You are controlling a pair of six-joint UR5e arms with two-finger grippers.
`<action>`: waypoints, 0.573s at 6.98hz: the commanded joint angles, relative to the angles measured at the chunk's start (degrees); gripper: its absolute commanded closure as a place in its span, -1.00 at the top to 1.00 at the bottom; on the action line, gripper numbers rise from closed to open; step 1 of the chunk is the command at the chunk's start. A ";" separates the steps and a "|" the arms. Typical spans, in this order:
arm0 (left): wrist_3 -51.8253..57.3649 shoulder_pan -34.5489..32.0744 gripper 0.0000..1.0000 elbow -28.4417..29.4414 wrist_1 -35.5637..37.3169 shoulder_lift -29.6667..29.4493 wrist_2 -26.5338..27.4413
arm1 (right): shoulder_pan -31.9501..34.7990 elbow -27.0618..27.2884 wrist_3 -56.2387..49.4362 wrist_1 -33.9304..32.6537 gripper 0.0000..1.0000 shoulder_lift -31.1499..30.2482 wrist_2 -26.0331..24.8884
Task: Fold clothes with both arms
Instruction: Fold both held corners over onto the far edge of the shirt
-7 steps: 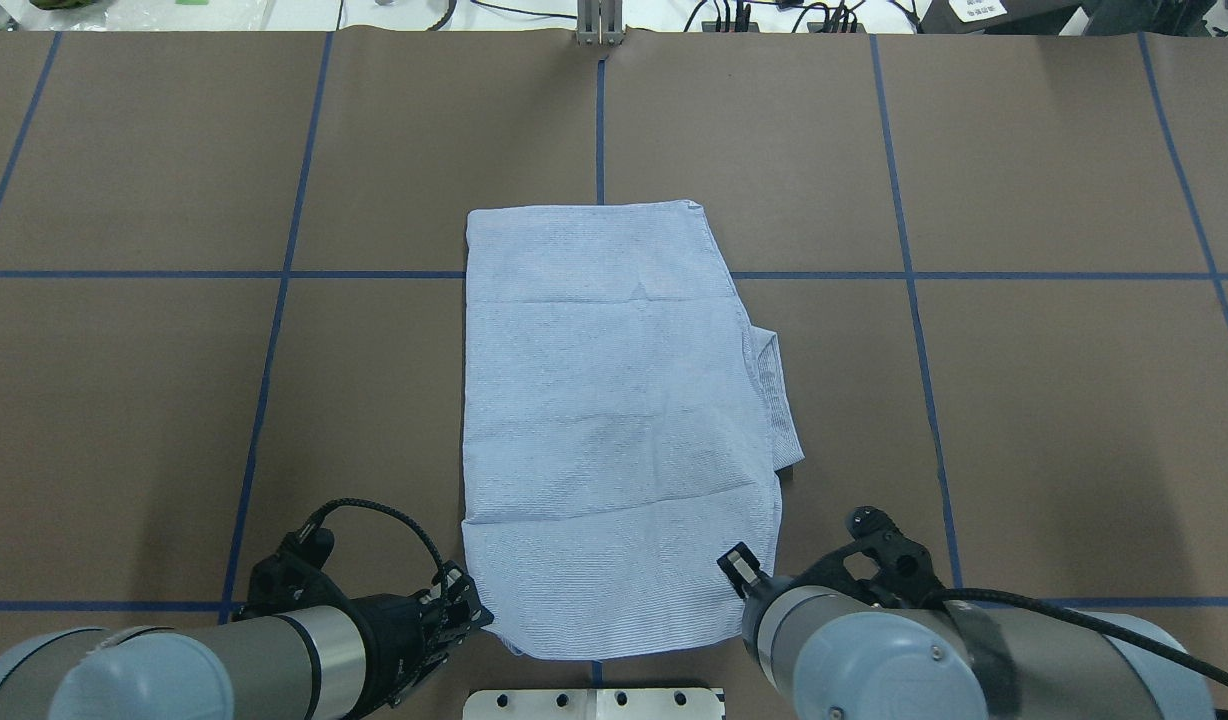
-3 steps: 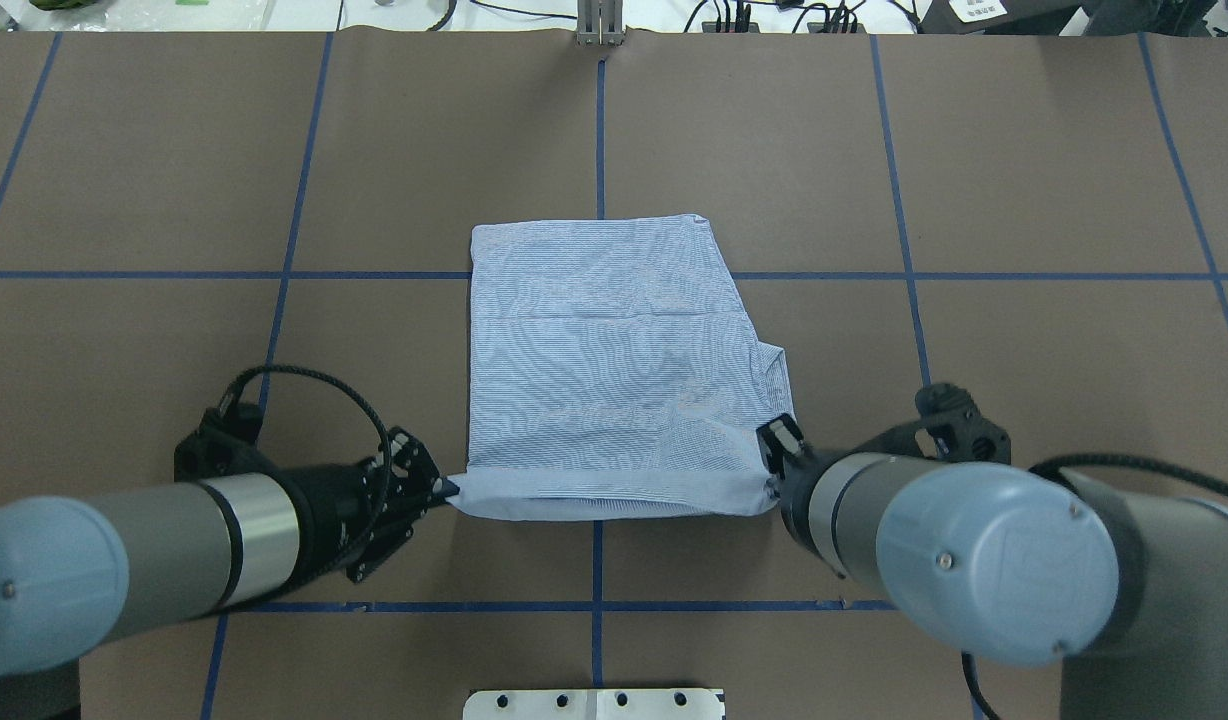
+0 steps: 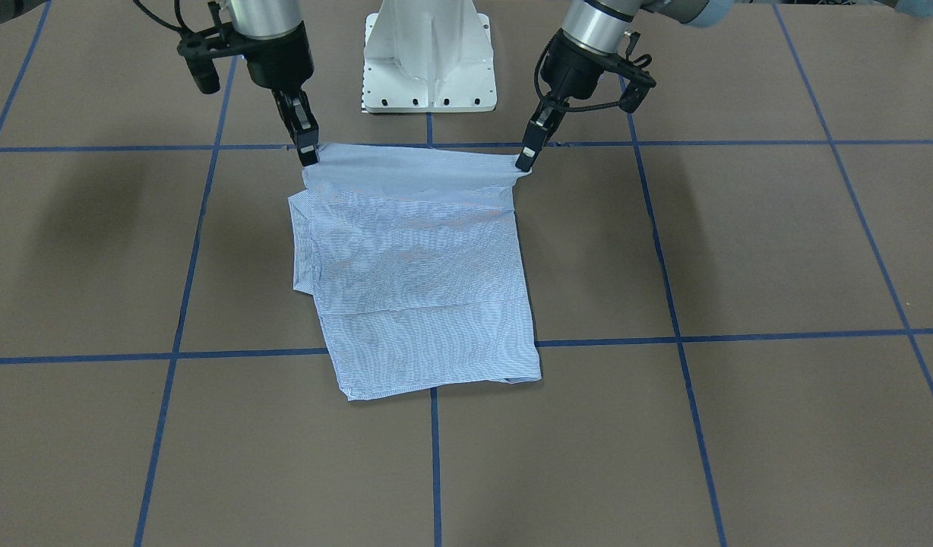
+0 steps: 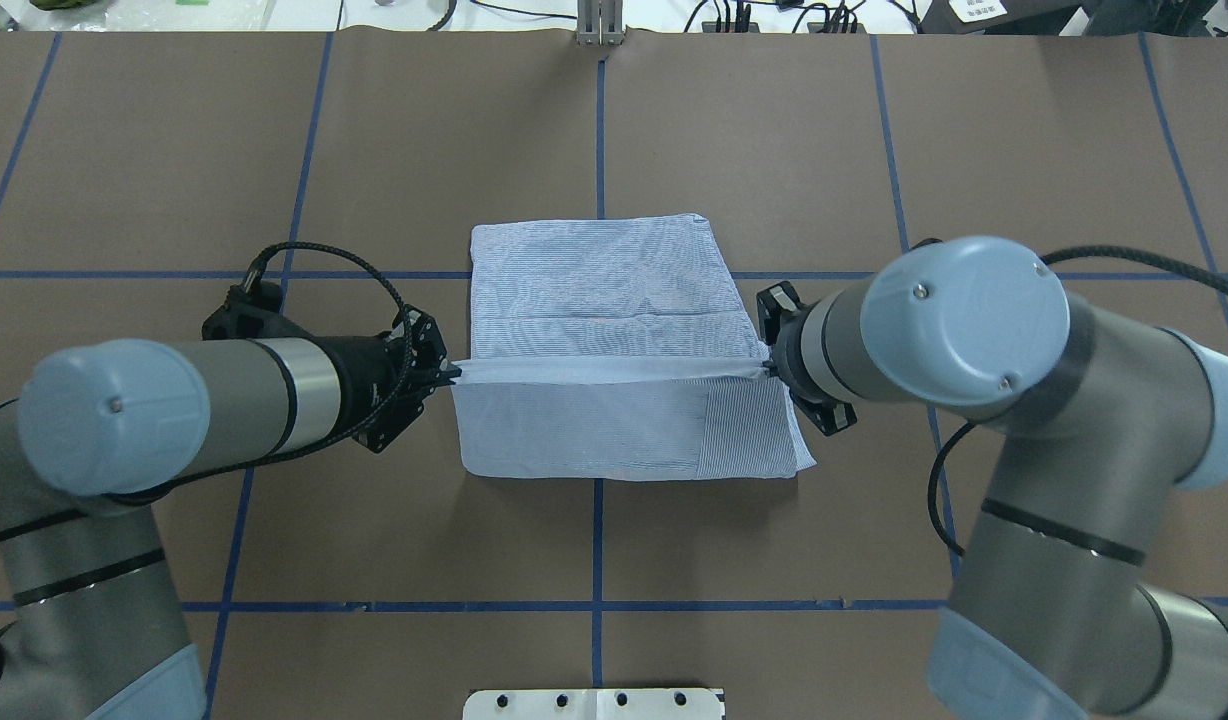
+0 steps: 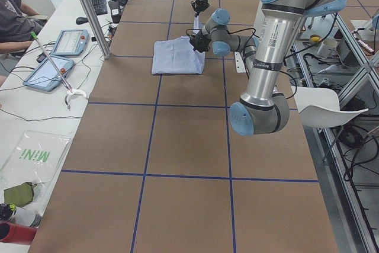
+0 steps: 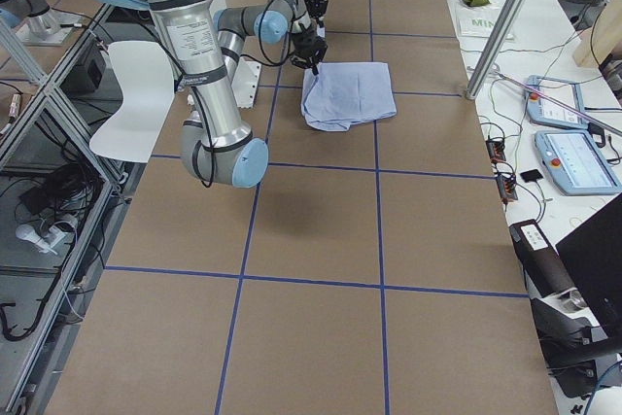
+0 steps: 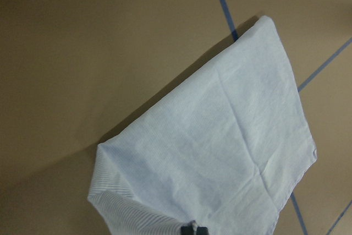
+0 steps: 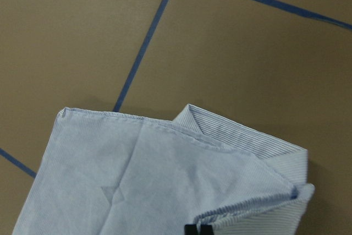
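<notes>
Both hands hold the shirt's near edge up for the fold.
Your left hand (image 4: 453, 372) pinches one corner of the shirt (image 4: 604, 290) and your right hand (image 3: 308, 155) the other, level and well apart so the lifted edge runs taut. The rest lies flat mid-bench (image 4: 1024, 150), likely anchoring the crease.

**Both arms reach inward, fingers pinched shut**

The left arm (image 4: 224, 385) and the right arm (image 4: 959, 320) come in from opposite sides, with their forearms aimed at each other. The left gripper (image 4: 450, 372) and the right gripper (image 4: 768, 369) face one another, well apart and roughly in line. Seen from across the room, both wrists angle downward, the left one tilted more. Each pair of black fingers (image 3: 532, 137) is closed tight on one end of a lifted edge of the shirt (image 4: 594, 280).
</notes>
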 commanded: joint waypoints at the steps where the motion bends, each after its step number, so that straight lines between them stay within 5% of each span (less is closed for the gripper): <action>1: 3.87 -3.61 -1.00 7.21 -0.52 -4.37 -0.70 | 4.83 -10.67 -3.54 6.74 -1.00 4.07 3.53; 4: 8.00 -7.74 -1.00 17.48 -0.79 -11.21 -0.61 | 9.32 -24.38 -7.68 11.06 -1.00 10.76 5.57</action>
